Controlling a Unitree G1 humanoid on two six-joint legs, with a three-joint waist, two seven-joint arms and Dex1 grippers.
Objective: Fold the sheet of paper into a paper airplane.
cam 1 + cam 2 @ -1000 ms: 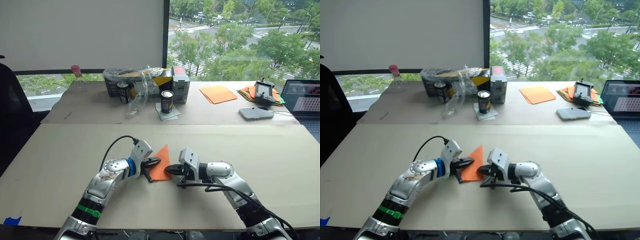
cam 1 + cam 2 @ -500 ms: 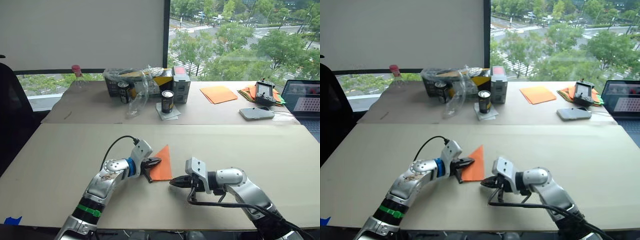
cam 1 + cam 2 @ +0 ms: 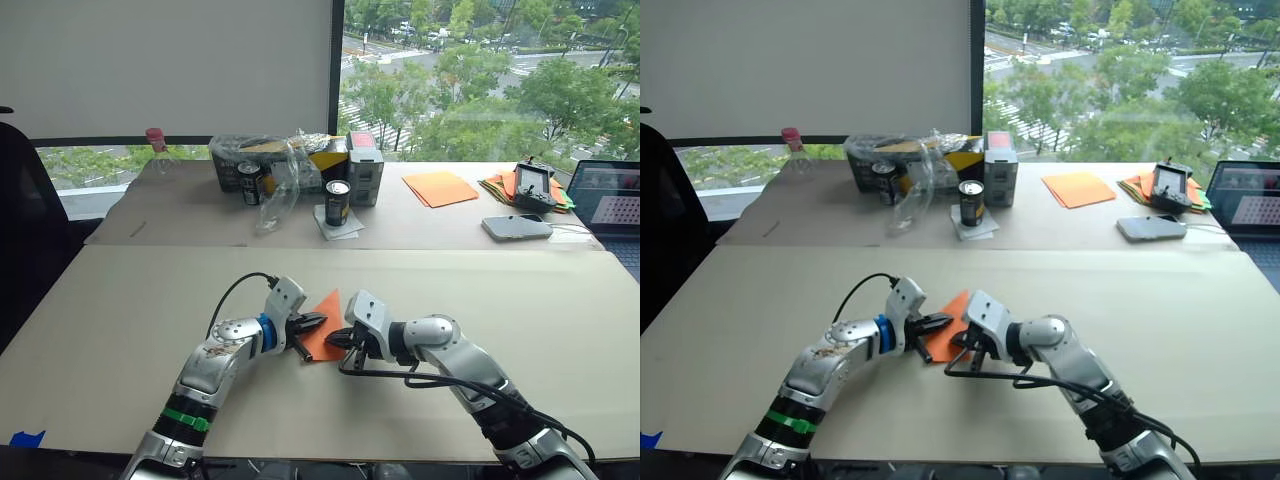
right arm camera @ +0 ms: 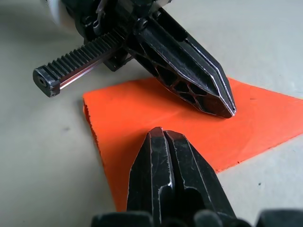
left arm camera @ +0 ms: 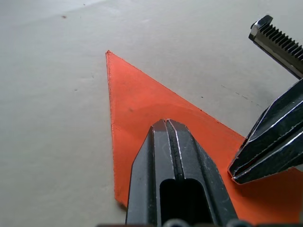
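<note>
Lying flat on the near table (image 3: 120,300), the folded orange paper (image 3: 322,338) sat between the two grippers, pointed tip aimed away from the robot. Left gripper (image 3: 308,325) had its fingers closed together, tips resting on the paper's left part; nothing pinched between them. Right gripper (image 3: 338,339) came in from the opposite side, fingers also pressed shut, tips over the paper's near-right edge, gripping nothing. In the left wrist view, the closed fingers (image 5: 173,156) lay over the paper (image 5: 142,109), with the right gripper's tip (image 5: 265,156) just beside them. Right wrist view had the two tips near each other above the same sheet (image 4: 156,113), its wide end toward the left arm.
</note>
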